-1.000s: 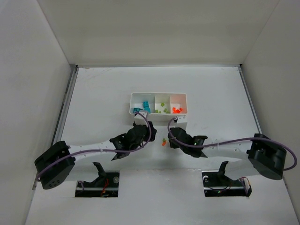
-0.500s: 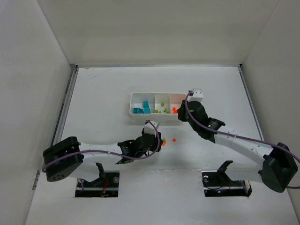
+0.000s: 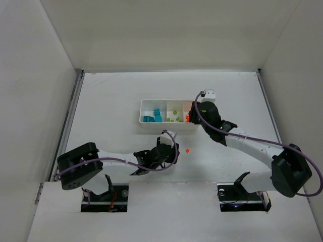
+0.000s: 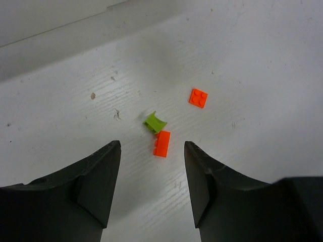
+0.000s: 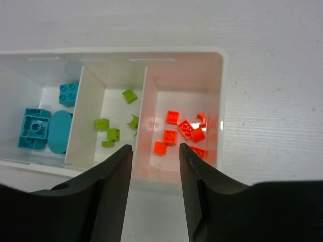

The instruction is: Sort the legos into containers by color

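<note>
The white tray (image 3: 166, 126) has three compartments. In the right wrist view its rim (image 5: 222, 101) encloses teal legos (image 5: 35, 128) on the left, green legos (image 5: 103, 123) in the middle and orange legos (image 5: 184, 128) on the right. My right gripper (image 5: 154, 151) is open and empty, over the near wall of the orange compartment; it also shows in the top view (image 3: 193, 115). My left gripper (image 4: 152, 147) is open over the table. A small orange brick (image 4: 162, 143) lies just ahead, between its fingertips, touching a green lego (image 4: 156, 122). An orange square plate (image 4: 198, 98) lies further right.
In the top view the orange square plate (image 3: 187, 150) lies on the white table just right of my left gripper (image 3: 170, 147), which hides the other two loose legos. White walls stand on three sides. The two arm bases sit at the near edge.
My right gripper swung from the table's middle up to the tray's orange end. My left gripper moved from beside the tray toward the near side, over the loose legos.
</note>
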Motion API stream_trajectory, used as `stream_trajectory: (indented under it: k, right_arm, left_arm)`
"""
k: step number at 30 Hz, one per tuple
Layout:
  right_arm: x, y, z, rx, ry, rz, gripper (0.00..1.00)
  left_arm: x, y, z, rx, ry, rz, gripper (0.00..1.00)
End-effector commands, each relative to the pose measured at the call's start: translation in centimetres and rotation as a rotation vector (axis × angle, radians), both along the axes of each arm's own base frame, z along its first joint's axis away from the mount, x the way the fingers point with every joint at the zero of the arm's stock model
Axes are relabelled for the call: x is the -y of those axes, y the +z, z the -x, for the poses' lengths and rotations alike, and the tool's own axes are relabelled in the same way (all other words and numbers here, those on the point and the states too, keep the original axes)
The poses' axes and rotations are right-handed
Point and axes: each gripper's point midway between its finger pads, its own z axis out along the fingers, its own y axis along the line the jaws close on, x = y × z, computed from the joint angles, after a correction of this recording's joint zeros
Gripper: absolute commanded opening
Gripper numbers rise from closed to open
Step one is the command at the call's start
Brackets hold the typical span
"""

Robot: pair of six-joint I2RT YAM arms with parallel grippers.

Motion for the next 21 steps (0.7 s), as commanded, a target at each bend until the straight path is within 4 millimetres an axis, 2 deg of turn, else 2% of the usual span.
stream_trajectory:
  k: [1, 9, 16, 21]
  right_arm:
    - [-1.0, 2.3, 0.9, 0.07, 0.024, -0.076, 0.47]
    - [-1.5, 0.1, 4.5, 0.027, 0.052, -0.114, 0.45]
    - [0.0, -1.2, 6.5, 0.012, 0.031, -0.143, 0.44]
    - [0.5, -3.3, 7.9, -0.034, 0.023, -0.147, 0.44]
  left_arm:
    - [2.3, 2.7, -1.3, 0.059, -0.012, 0.072, 0.5]
    - [3.5, 1.6, -2.0, 0.057, -0.03, 0.034, 0.45]
    - [3.5, 0.3, -2.6, 0.043, -0.013, -0.006, 0.44]
    - [3.6, -0.4, -3.0, 0.032, -0.005, -0.018, 0.38]
